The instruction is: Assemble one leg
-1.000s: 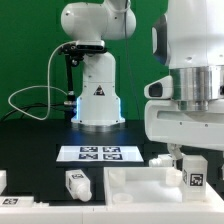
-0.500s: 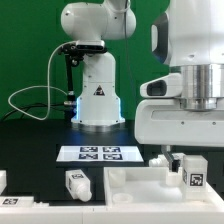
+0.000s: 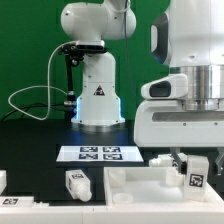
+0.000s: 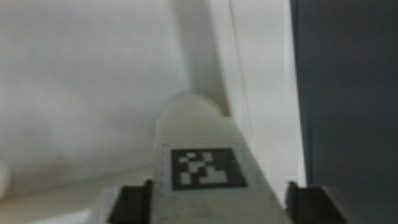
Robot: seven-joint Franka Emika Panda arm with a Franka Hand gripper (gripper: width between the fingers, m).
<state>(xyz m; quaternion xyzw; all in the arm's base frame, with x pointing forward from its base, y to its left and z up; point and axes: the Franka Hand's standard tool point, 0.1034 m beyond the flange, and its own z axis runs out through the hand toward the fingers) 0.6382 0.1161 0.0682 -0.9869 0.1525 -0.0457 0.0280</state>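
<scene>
- Exterior view first: over the last second your arm's big white wrist housing has turned in place, and the gripper [image 3: 197, 168] has stayed over a leg [image 3: 196, 177].
- That leg is the tagged block standing right under the hand, between the still-closing fingers, low over the white panel [image 3: 135, 182] on the exterior view's right side.
- Wrist cam backs that up: the leg [image 4: 205, 160] fills the space between the two dark fingers [image 4: 128, 204], tag facing the camera, and the fingers are still closing on both of its sides. So you're closing on the leg, not just hovering over it.
- Below and beyond the hand in the wrist cam you've got the white panel [image 4: 89, 90] surface with a raised edge, then dark table off to one side. Looks like the leg is near the panel's edge or corner, but I can't tell if it's fully seated yet.
- My read: the turn is you lining the fingers up with the leg at its mounting spot. Pick-up is done, and seating or screwing it in is what's left.
- Other stuff nearby: a spare leg [image 3: 76, 182] well away from the hand, plus the marker board [image 3: 98, 154] beyond it.
</scene>
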